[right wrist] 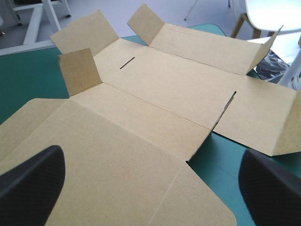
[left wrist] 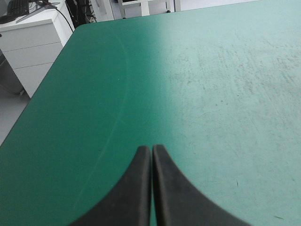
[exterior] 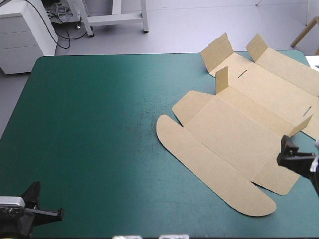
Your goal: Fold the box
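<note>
1. Box (exterior: 239, 119): a flat cut sheet of brown board lying on the right half of the worktop (exterior: 99, 124), reaching from its middle toward the far right corner. It rests on the teal-green cover.
2. Long rounded flap (exterior: 214, 169) at the near side of the sheet lies flat. Six small flaps (exterior: 222, 79) along the side edges stand raised; no walls are tucked yet.
3. Right wrist view: the box (right wrist: 155, 94) fills the field under and ahead of the gripper. Two narrow slots (right wrist: 127, 62) show in the middle panel.
4. Right gripper (exterior: 283, 152) (right wrist: 150, 155): over the near right part of the sheet, jaws wide apart, nothing held. They do not touch the board.
5. Left gripper (exterior: 60, 213) (left wrist: 151, 148): at the near left corner of the worktop, well apart from the box. Jaws pressed together to a point, empty, with bare cover ahead of them.
</note>
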### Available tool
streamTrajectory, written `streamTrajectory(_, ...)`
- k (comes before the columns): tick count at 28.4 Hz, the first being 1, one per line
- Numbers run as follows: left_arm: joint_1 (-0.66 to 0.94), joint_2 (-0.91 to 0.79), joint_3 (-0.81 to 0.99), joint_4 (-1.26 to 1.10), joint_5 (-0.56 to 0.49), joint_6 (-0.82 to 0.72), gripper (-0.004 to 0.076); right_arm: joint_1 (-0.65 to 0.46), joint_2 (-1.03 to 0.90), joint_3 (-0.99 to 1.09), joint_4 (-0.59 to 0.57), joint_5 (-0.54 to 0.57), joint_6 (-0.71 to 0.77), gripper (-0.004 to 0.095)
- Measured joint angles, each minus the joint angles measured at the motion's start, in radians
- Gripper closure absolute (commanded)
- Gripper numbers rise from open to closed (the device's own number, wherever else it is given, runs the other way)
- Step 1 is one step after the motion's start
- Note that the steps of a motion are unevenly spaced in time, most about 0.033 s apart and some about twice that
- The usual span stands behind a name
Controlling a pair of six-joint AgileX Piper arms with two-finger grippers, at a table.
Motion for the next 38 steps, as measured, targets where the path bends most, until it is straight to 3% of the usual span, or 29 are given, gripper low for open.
streamTrajectory(4, 0.000, 0.000, 0.000, 0.000, 0.000, 0.000, 0.0734, 0.000, 0.279, -0.155, -0.050, 0.052, 0.078, -0.0009)
streamTrajectory(10, 0.000, 0.000, 0.000, 0.000, 0.000, 0.000, 0.0734, -0.056, 0.485, -0.278, -0.023, 0.069, 0.074, -0.0008)
streamTrajectory(13, 0.000, 0.000, 0.000, 0.000, 0.000, 0.000, 0.0734, -0.153, 0.576, -0.324, 0.072, 0.090, -0.007, -0.0007)
streamTrajectory(20, 0.000, 0.000, 0.000, 0.000, 0.000, 0.000, 0.0734, -0.474, 0.719, -0.341, 0.443, 0.155, -0.349, -0.0006)
streamTrajectory(24, 0.000, 0.000, 0.000, 0.000, 0.000, 0.000, 0.0734, -0.590, 0.806, -0.346, 0.549, 0.166, -0.421, -0.0006)
streamTrajectory(30, 0.000, 0.000, 0.000, 0.000, 0.000, 0.000, 0.0734, -0.631, 0.970, -0.376, 0.610, 0.168, -0.417, -0.0006)
streamTrajectory(38, 0.000, 0.000, 0.000, 0.000, 0.000, 0.000, 0.0734, -0.631, 1.201, -0.573, 0.730, 0.239, -0.392, -0.0006)
